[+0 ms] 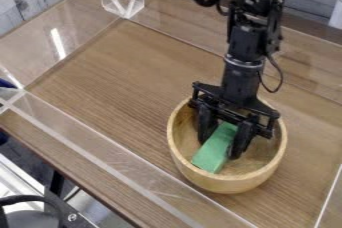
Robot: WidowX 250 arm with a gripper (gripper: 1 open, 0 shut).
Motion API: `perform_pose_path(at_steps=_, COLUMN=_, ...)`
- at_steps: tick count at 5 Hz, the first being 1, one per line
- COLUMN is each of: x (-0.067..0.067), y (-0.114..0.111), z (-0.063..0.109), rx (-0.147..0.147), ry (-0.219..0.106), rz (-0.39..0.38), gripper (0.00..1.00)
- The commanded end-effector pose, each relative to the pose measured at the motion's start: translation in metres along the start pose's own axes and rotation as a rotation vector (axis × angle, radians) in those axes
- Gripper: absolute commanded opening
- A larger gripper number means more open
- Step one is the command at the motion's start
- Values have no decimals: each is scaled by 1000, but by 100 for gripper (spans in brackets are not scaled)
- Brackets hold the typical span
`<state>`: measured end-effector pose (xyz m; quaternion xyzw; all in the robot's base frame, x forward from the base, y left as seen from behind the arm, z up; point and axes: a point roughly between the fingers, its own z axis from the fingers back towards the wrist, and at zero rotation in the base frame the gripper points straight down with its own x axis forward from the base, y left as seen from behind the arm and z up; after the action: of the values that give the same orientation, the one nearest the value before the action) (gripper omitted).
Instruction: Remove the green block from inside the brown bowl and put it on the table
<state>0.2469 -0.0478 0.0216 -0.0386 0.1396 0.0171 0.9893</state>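
Gripper down in brown bowl, fingers straddling green block, grip unclear

The bowl sits on the surface near its front right corner. The block lies inside the bowl, slanted. The tool reaches down into the bowl, its fingers either side of the block.

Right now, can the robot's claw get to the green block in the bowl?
Probably yes. The gripper is already down inside the brown bowl, with a finger on each side of the green block. Nothing covers the block.
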Motion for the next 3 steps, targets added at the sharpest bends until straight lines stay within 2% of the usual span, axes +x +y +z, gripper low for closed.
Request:
perform_pose_path(at_steps=1, x=2, y=6, z=7, rx=-2, ry=-21, rz=8, gripper=0)
perform_pose_path(at_steps=3, x=0, y=9, z=15, rx=-7, ry=-21, rz=20, gripper=0)
